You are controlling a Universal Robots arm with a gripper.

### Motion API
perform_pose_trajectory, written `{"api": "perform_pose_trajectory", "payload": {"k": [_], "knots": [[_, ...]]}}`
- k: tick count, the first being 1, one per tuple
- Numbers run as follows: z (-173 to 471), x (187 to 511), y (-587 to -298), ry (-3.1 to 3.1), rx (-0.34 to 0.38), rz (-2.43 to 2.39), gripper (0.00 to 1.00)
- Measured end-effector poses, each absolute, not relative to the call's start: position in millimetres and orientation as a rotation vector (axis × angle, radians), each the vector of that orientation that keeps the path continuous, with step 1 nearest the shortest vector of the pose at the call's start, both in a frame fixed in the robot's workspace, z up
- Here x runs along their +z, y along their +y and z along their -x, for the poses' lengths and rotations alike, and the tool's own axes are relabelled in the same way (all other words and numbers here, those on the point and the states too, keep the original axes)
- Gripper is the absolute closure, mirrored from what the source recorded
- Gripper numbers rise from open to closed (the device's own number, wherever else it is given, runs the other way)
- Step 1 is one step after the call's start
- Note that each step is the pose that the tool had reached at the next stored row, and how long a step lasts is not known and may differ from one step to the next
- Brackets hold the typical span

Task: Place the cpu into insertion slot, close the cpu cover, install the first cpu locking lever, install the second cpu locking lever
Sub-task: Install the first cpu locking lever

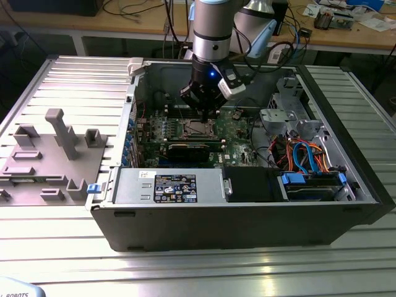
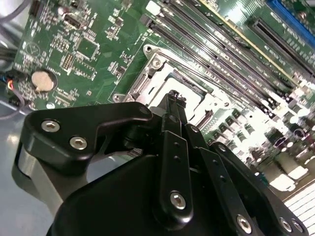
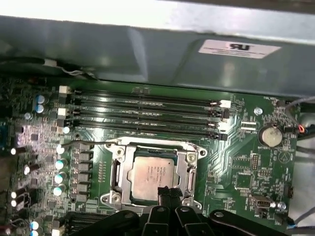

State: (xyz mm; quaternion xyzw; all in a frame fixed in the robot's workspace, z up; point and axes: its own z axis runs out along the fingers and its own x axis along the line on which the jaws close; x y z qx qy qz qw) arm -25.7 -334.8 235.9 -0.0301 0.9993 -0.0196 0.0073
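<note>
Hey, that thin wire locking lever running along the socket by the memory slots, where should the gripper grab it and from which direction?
Probably at the locking lever's free end, which juts past the cpu cover. Its long run hugs the frame beside the memory slots, leaving little room. Come straight down from above, since the case wall stands close behind. The gripper hovers over the cpu.

Gripper [image 2: 173,98] over cpu cover [image 2: 206,101]
</note>
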Motion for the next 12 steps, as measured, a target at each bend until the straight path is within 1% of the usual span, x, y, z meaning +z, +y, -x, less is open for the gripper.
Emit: {"api": "perform_pose_trajectory", "payload": {"k": [4,5,7,12], "knots": [[25.7,235.8,-334.8,3.128,-0.059,-0.008,0.89],[25.6,235.7,-334.8,3.128,-0.05,-0.03,0.89],[25.7,235.8,-334.8,3.129,0.001,-0.061,0.89],[25.9,235.8,-334.8,3.129,0.007,-0.062,0.89]]}}
